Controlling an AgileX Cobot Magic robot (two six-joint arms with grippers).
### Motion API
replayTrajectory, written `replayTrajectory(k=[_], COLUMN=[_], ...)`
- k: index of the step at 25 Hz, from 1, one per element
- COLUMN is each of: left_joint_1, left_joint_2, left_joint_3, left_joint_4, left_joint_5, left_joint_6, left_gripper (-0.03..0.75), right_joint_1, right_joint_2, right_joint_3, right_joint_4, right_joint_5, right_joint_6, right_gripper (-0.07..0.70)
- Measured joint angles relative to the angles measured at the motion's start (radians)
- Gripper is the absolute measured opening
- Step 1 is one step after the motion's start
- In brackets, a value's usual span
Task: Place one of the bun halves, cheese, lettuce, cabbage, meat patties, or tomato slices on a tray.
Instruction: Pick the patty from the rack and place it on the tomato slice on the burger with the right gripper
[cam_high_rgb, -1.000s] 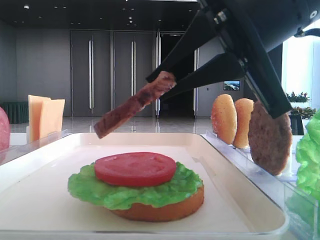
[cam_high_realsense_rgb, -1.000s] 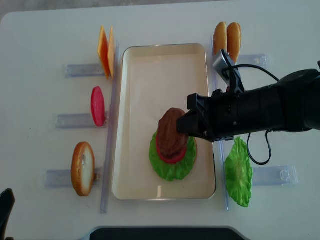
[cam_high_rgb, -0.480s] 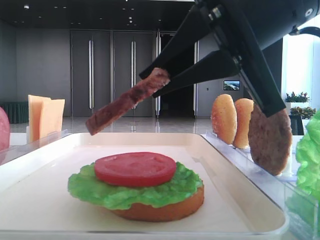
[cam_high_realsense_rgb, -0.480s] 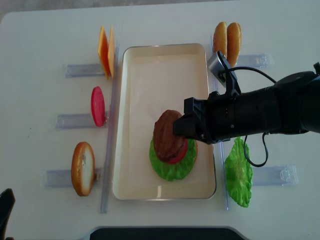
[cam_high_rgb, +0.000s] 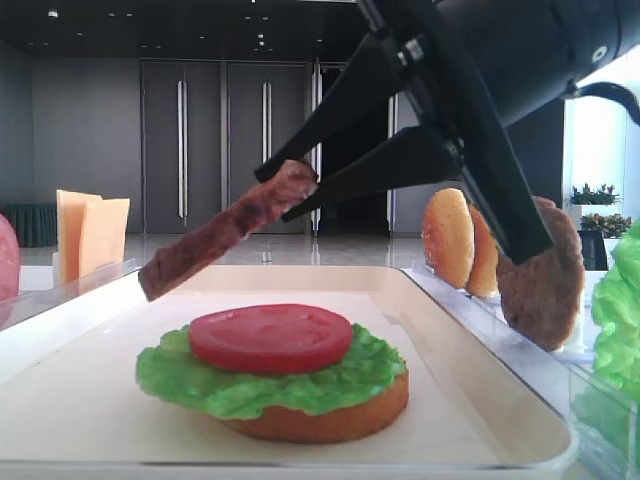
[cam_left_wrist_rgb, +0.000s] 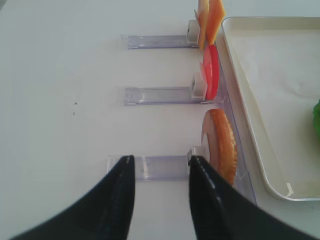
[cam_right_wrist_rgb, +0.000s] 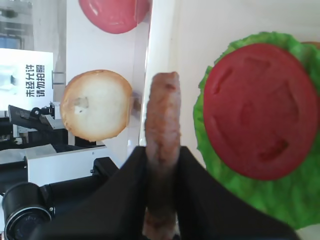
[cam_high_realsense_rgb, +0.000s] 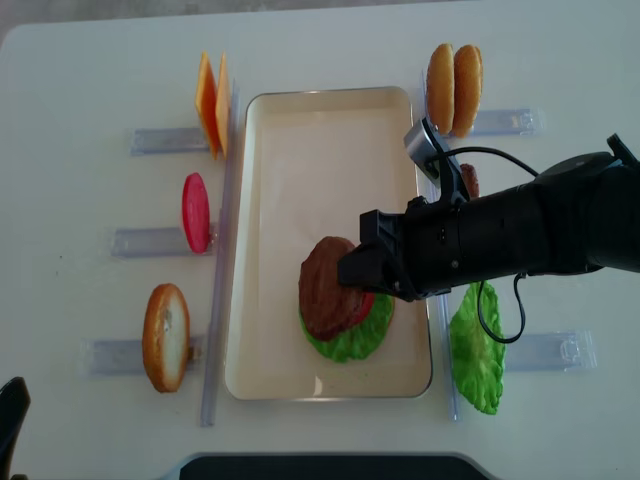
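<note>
Dark-brown grainy meat patty (cam_high_rgb: 228, 229) is carried leftward over the cream rectangular tray (cam_high_realsense_rgb: 262, 150).
It is clamped by the right gripper (cam_high_rgb: 290, 187), now left of the stacked red tomato slice (cam_high_rgb: 270, 337) (overshooting, likely); the left gripper (cam_left_wrist_rgb: 159, 167) is held open.

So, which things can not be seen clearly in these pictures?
- Bottom bun half: in the overhead view, hidden under the lettuce and the held meat patty.
- Tomato slice: in the overhead view, mostly covered by that patty.
- Second meat patty: partly hidden by the right gripper in the low front view.
- Left gripper: its body is cut off by the left wrist view's bottom edge.
</note>
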Motion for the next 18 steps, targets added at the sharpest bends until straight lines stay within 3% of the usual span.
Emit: replayTrajectory(k=[18], left_joint_1=[0.000], left_joint_2=[0.000], left_joint_3=[0.000], left_joint_4=[0.000], left_joint_5=[0.000], left_joint_6=[0.000], left_gripper=[0.282], right_joint_1=[0.000], right_joint_2=[0.009], right_joint_3=[0.000], right_joint_4=[-0.020], right_joint_5=[-0.064], right_joint_6=[-0.040], right_gripper=[0.118])
